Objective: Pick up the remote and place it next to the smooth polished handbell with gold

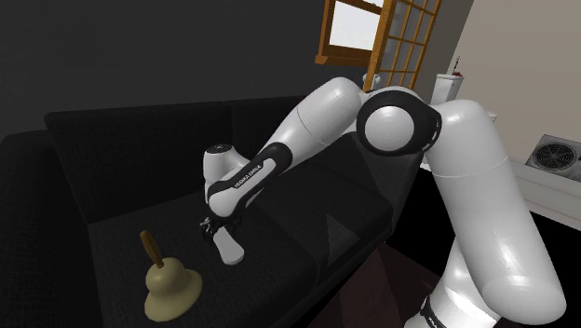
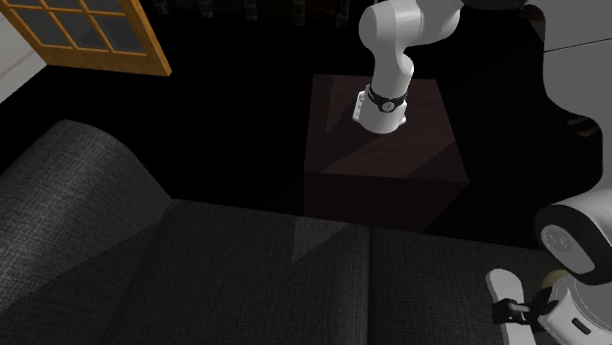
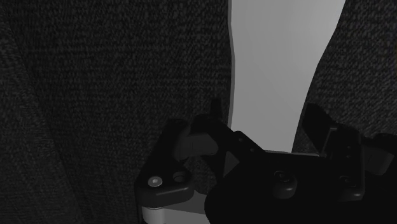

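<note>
A white remote (image 1: 227, 248) lies long and narrow on the black sofa seat (image 1: 130, 252), a short way from the handbell (image 1: 168, 285). The bell has a dull gold body and a brown wooden handle and stands upright near the seat's front edge. My gripper (image 1: 210, 226) is down over the remote's far end. In the wrist view the remote (image 3: 273, 70) runs between the two black fingers (image 3: 216, 118), which stand open on either side; the gripper (image 3: 266, 119) is not yet shut on it. The second exterior view has the remote (image 2: 506, 284) beside the gripper (image 2: 512, 312) at the lower right.
The sofa's backrest (image 1: 140, 140) rises behind the seat, and a second cushion (image 1: 335, 219) lies toward the stand. My dark brown stand (image 2: 384, 137) sits beyond the sofa. A wooden-framed window (image 1: 354, 28) and a white unit (image 1: 557, 157) stand at the back.
</note>
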Motion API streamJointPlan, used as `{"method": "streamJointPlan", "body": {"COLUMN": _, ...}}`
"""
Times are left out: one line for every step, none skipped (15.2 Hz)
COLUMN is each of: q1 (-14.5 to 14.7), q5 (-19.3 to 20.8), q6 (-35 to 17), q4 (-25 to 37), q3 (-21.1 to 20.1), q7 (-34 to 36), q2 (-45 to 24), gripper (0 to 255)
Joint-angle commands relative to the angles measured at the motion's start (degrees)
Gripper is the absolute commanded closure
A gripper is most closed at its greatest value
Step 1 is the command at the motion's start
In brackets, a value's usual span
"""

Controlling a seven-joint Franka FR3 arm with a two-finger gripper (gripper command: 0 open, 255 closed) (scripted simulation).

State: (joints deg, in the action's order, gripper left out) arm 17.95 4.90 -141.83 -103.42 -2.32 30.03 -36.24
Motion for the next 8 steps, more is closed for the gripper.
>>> {"method": "streamJointPlan", "body": {"q1": 0.0, "q5": 0.1, "q6": -1.1, "q4": 0.0, "q3": 0.1, "q7": 0.0, "q2": -1.1, "gripper": 255}}
{"method": "streamJointPlan", "body": {"q1": 0.0, "q5": 0.1, "q6": -1.6, "q4": 0.1, "q3": 0.1, "q7": 0.1, "q2": -1.7, "gripper": 255}}
{"method": "streamJointPlan", "body": {"q1": 0.1, "q5": 0.2, "q6": -2.2, "q4": 0.3, "q3": 0.2, "q7": 0.1, "q2": -2.5, "gripper": 255}}
{"method": "streamJointPlan", "body": {"q1": 0.1, "q5": 0.2, "q6": -2.2, "q4": 0.3, "q3": 0.2, "q7": 0.1, "q2": -2.5, "gripper": 255}}
{"method": "streamJointPlan", "body": {"q1": 0.1, "q5": 0.2, "q6": -2.2, "q4": 0.3, "q3": 0.2, "q7": 0.1, "q2": -2.5, "gripper": 255}}
{"method": "streamJointPlan", "body": {"q1": 0.1, "q5": 0.2, "q6": -2.2, "q4": 0.3, "q3": 0.2, "q7": 0.1, "q2": -2.5, "gripper": 255}}
{"method": "streamJointPlan", "body": {"q1": 0.1, "q5": 0.2, "q6": -2.2, "q4": 0.3, "q3": 0.2, "q7": 0.1, "q2": -2.5, "gripper": 255}}
{"method": "streamJointPlan", "body": {"q1": 0.1, "q5": 0.2, "q6": -2.2, "q4": 0.3, "q3": 0.2, "q7": 0.1, "q2": -2.5, "gripper": 255}}
